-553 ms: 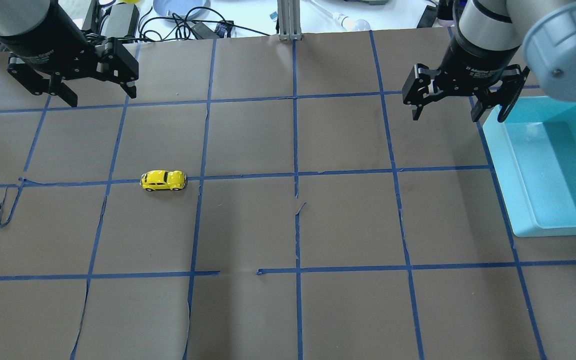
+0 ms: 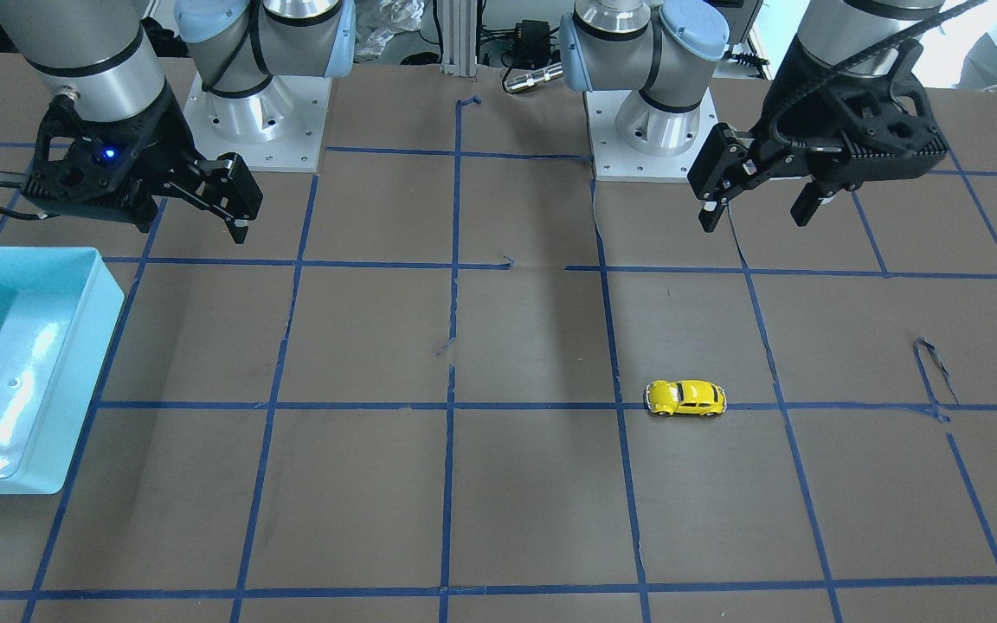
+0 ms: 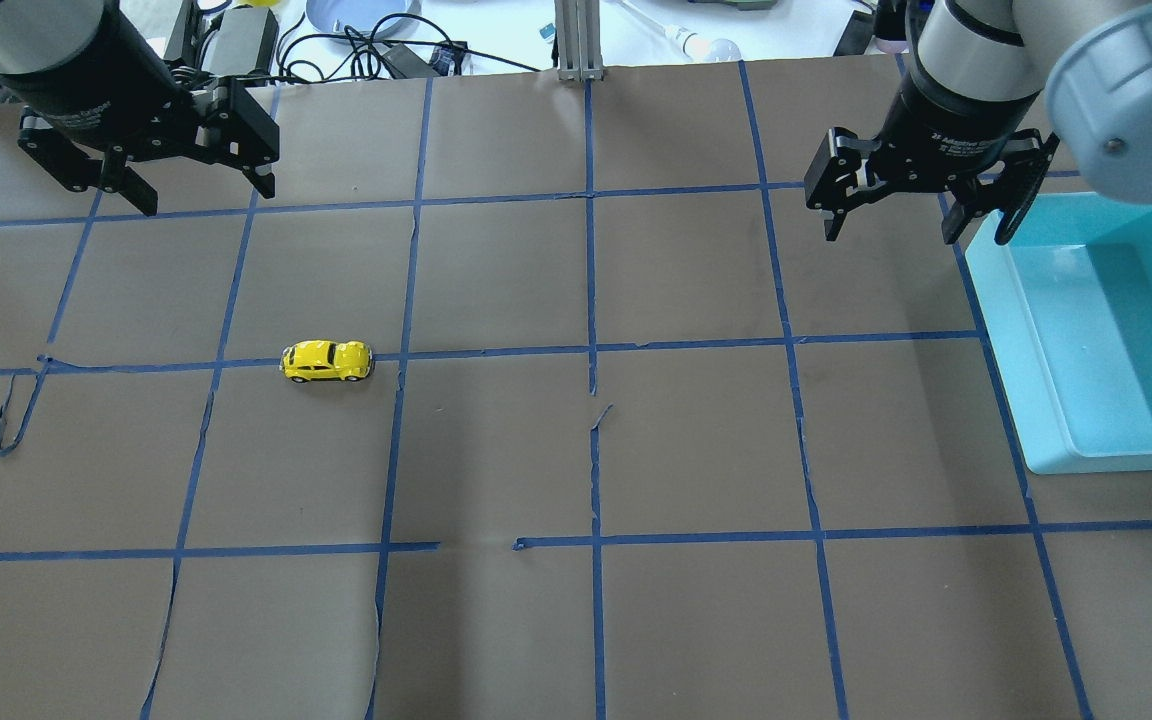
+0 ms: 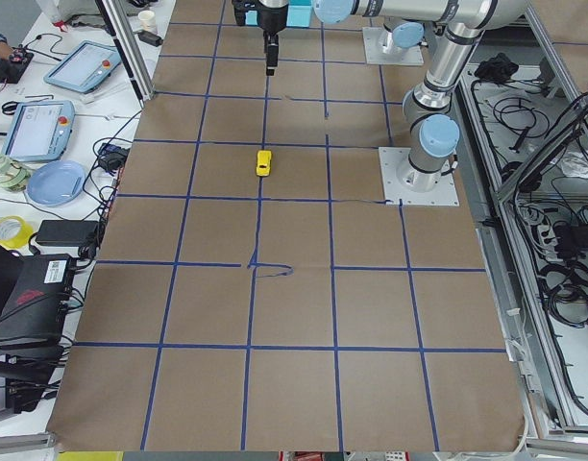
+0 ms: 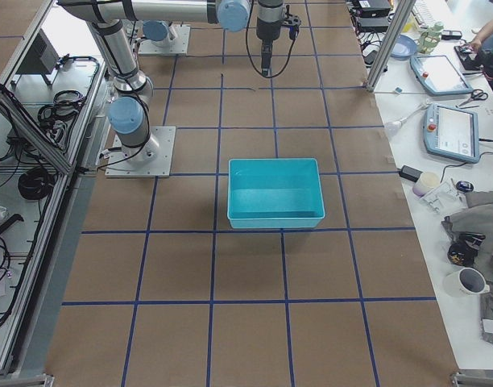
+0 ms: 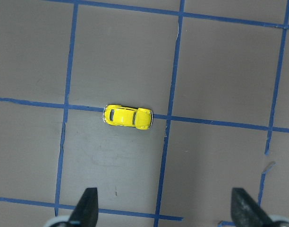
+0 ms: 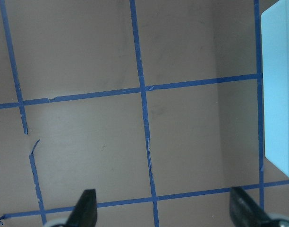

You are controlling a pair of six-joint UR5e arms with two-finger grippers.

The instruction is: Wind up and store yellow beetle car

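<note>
The yellow beetle car (image 3: pixel 327 361) stands on its wheels on a blue tape line, left of the table's middle. It also shows in the front view (image 2: pixel 685 398), the left side view (image 4: pixel 263 162) and the left wrist view (image 6: pixel 128 117). My left gripper (image 3: pixel 206 197) is open and empty. It hangs above the table, nearer to me than the car and a little to its left. The car lies ahead of its fingertips (image 6: pixel 87 208). My right gripper (image 3: pixel 891 235) is open and empty, above the table beside the near left corner of the teal bin (image 3: pixel 996 300).
The empty teal bin (image 2: pixel 74 363) stands right of the table's middle, and its wall shows in the right wrist view (image 7: pixel 279 85). Blue tape lines cross the brown paper, with lifted ends (image 3: pixel 11 420). Cables and a blue plate (image 3: pixel 356 15) lie beyond the far edge.
</note>
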